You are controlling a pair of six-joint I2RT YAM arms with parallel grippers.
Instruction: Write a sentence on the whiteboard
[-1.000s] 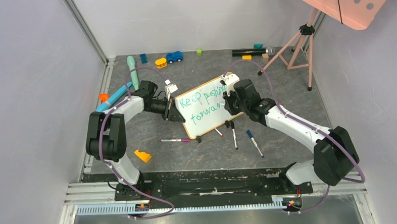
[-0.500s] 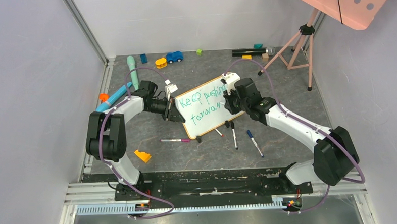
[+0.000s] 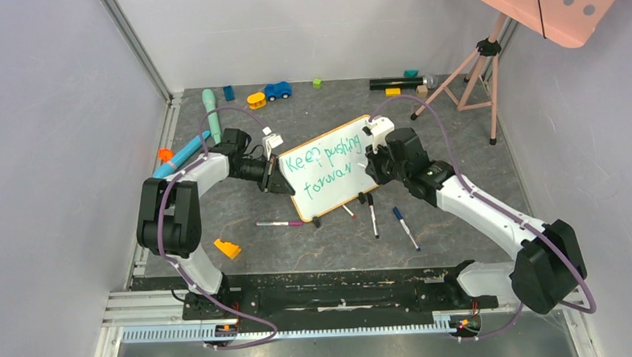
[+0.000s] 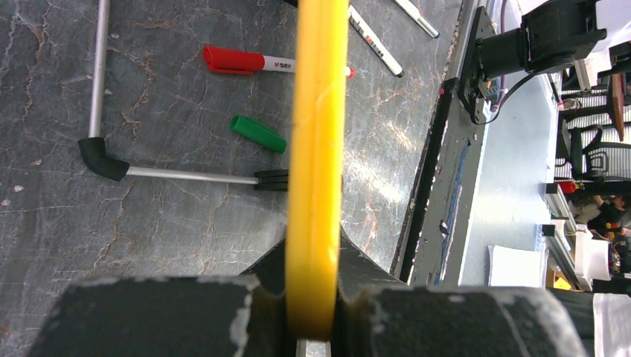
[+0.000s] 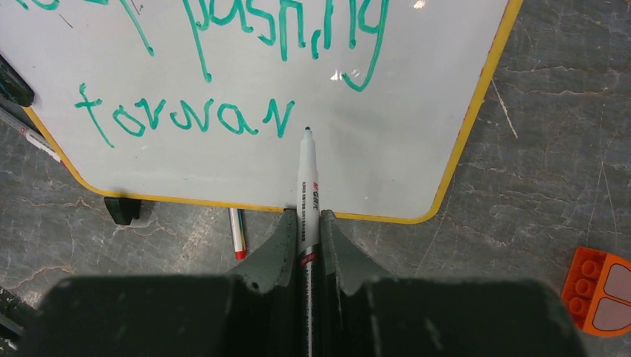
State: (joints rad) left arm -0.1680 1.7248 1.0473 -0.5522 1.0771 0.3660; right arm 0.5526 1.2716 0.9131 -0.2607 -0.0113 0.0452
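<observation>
**Marker shifted a little to the right, last letter still missing**

The whiteboard (image 3: 341, 192) stands tilted mid-table on its clip feet (image 3: 317, 222), between my two arms. The sentence (image 3: 325, 154) reads "Keep pushing" on line 1 and approx. "forwar" on line 2, so no final "d" yet.

What changed in the last sec: my right arm (image 3: 475, 204) shifted a little up and to the right, its marker tip still over the board face. "pushing" is now fully uncovered in the top view.

Right tool (image 5: 306, 219) is clamped on the marker (image 5: 308, 171). Its tip points at bare white just right of the last stroke; touching or hovering, I can't tell. Left tool (image 4: 312, 275) hasn't moved. It's pinched tight on the board's frame edge (image 4: 320, 134), steadying it.

My read: nearly done, w/ one letter left. The shift looks like a reposition btw strokes, not a finish.

Loose pens (image 3: 372, 216) lie on the table (image 3: 241, 198) just in front of the board.
</observation>
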